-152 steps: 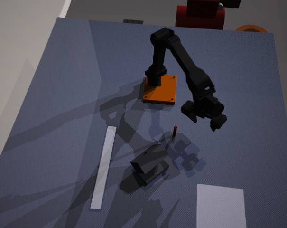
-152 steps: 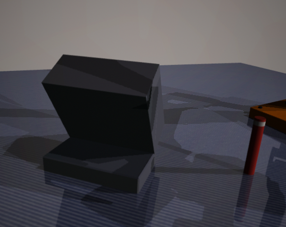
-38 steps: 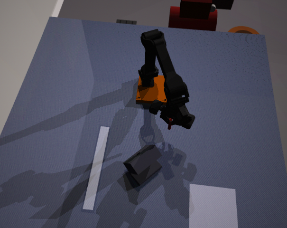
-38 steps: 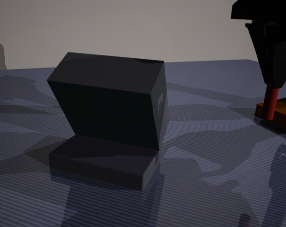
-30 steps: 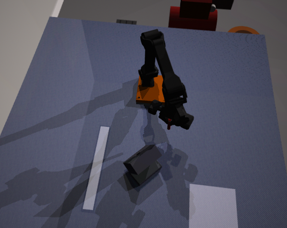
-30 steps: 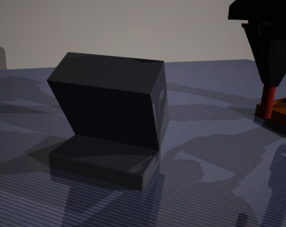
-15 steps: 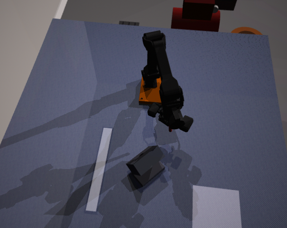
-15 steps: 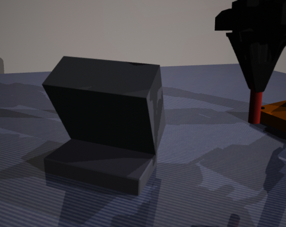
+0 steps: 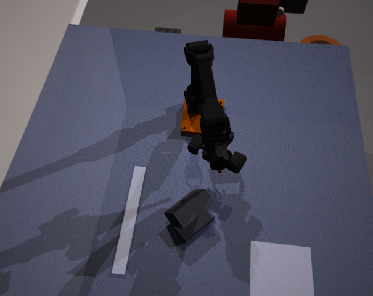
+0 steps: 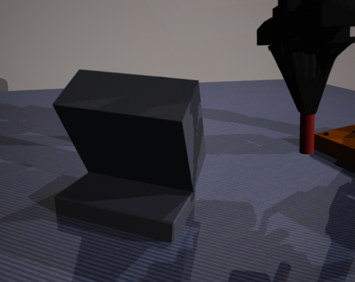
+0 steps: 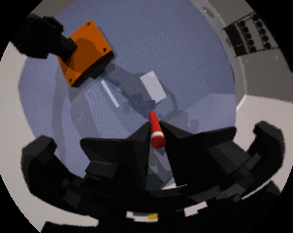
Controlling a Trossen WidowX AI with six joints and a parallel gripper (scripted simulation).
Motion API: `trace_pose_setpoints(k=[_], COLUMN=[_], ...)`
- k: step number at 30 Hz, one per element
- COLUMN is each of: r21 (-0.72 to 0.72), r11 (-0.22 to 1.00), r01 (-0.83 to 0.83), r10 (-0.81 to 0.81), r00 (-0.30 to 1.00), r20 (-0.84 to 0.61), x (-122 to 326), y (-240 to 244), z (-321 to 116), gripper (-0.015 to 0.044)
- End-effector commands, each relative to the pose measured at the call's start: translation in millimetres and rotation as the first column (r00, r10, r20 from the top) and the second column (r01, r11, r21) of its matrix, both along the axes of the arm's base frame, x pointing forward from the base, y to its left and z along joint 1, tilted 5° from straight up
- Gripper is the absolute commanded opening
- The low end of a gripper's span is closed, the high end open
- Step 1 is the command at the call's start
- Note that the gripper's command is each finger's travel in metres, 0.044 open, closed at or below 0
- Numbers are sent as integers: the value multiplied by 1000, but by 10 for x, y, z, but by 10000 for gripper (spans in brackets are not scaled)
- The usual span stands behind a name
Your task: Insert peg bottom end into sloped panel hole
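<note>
My gripper is shut on the red peg, which looks round and hangs nearly upright below the fingertips in the exterior view. The wrist view shows a pale band near one end of the peg. The peg's bottom end appears above the table, apart from the dark sloped panel. The panel stands on a low base to the left of the peg in the exterior view. Its hole is not clearly visible; the face toward the robot is mostly hidden from the top and exterior views.
The orange base plate of the arm lies behind the peg. A long pale strip and a pale rectangle lie on the blue table on either side of the panel.
</note>
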State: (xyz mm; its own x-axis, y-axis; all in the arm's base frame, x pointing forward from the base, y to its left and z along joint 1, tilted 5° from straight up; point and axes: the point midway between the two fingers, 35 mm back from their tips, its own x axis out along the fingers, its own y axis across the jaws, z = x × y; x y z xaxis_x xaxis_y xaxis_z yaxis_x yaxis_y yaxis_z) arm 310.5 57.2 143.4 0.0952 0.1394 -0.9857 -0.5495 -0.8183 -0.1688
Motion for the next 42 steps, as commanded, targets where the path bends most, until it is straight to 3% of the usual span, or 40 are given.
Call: trace_pose_setpoints(k=[1,42], r21=[19,207], r11=[1000,976], r01=[3,62], r10=[-3,-75], r00=[1000,996], r20=[3,53], x=[11,130], y=[-28,-381], z=[-4,-18], gripper=[0,0])
